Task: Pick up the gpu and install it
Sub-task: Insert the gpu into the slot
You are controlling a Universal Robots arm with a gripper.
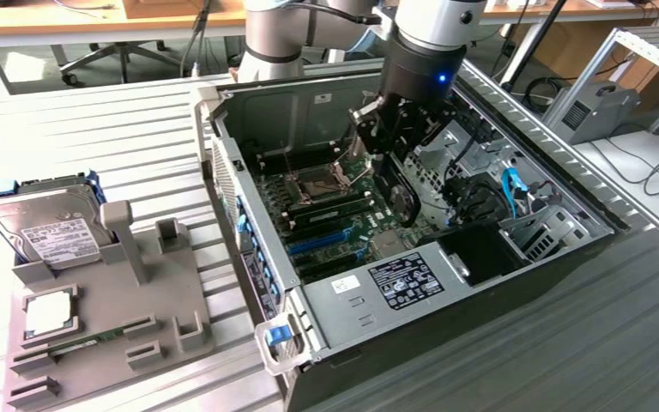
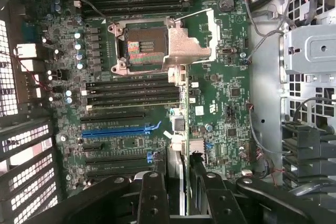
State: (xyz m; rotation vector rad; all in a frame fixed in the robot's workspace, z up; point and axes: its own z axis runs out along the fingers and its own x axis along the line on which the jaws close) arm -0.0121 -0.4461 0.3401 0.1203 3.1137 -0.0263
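Gripper (image 1: 390, 146) is seen at upper centre of the exterior view, lowered into the open PC case (image 1: 444, 300). The jaws are partly closed and clamped on the gpu (image 1: 400, 190), one finger on each face.

The gpu is held upright and hangs below the gripper over the motherboard (image 1: 318, 206), at the centre of the frame, with the black cooler face turned to the exterior view's lower left.

In the wrist view the card is seen edge-on between the fingers (image 2: 152, 198). Its silver bracket end (image 2: 182, 51) is farthest from the camera, beside the CPU socket (image 2: 142, 51). The blue slot (image 2: 118, 129) is seen just beside the card's edge, and no seating in it is shown. Contact between card and board cannot be told.

At the exterior view's lower left, a grey fixture tray (image 1: 112, 283) is seen well apart from the case. It carries a hard drive (image 1: 49, 227) in a blue frame, a CPU (image 1: 49, 313) and a memory strip (image 1: 78, 343).
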